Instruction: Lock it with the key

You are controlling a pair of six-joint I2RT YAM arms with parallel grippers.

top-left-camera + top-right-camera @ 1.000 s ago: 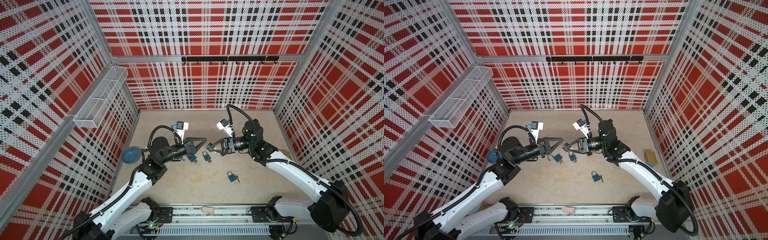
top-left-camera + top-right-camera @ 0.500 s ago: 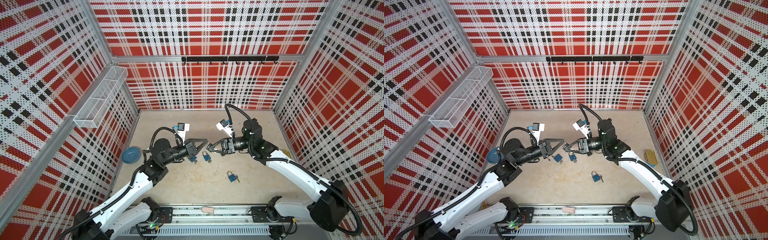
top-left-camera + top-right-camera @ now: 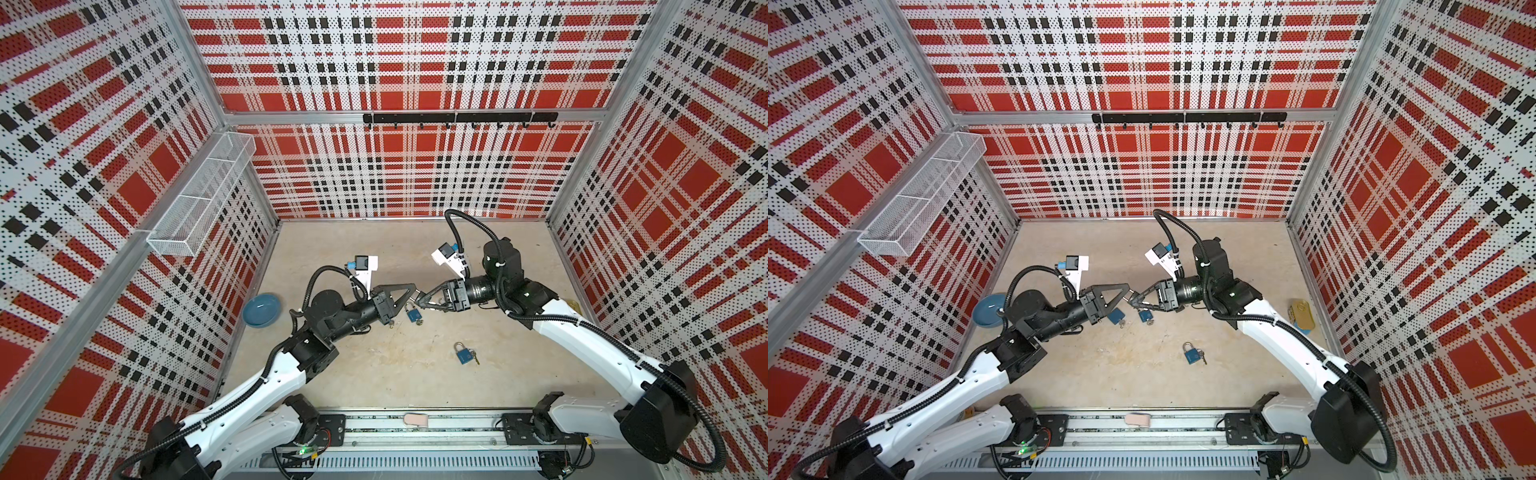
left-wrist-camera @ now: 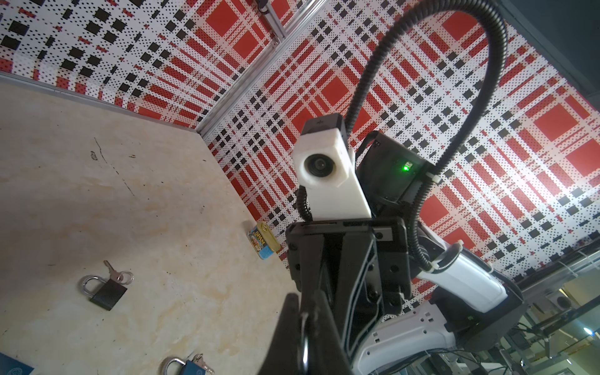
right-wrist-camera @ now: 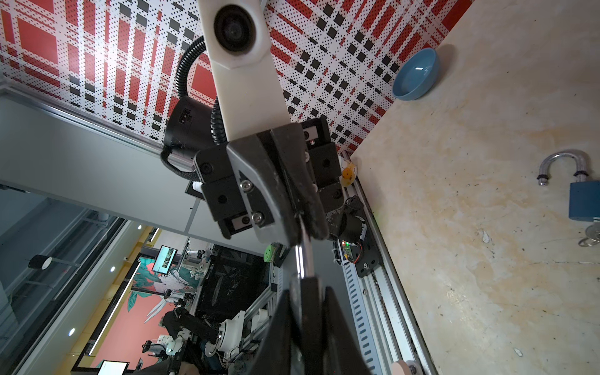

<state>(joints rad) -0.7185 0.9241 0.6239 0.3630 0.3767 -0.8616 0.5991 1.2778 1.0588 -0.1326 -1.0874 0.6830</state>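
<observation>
Dark padlock (image 4: pixel 105 292) and key (image 4: pixel 112 271) show in left wrist view, not right.

The left gripper (image 3: pixel 412 289) is a little lower than a second ago. Its tip now lies against the tip of the right gripper (image 3: pixel 422 300), at the small shiny metal piece (image 5: pixel 305 256) between them. The white camera housing (image 3: pixel 365 264) on the left wrist shifts the same way, slightly down. The left arm's dark elbow joint (image 3: pixel 328 305) follows, still beside the blue bowl (image 3: pixel 262 311). In a top view the body of the left gripper now partly covers the leftmost blue padlock (image 3: pixel 1115 318), which showed whole before.
</observation>
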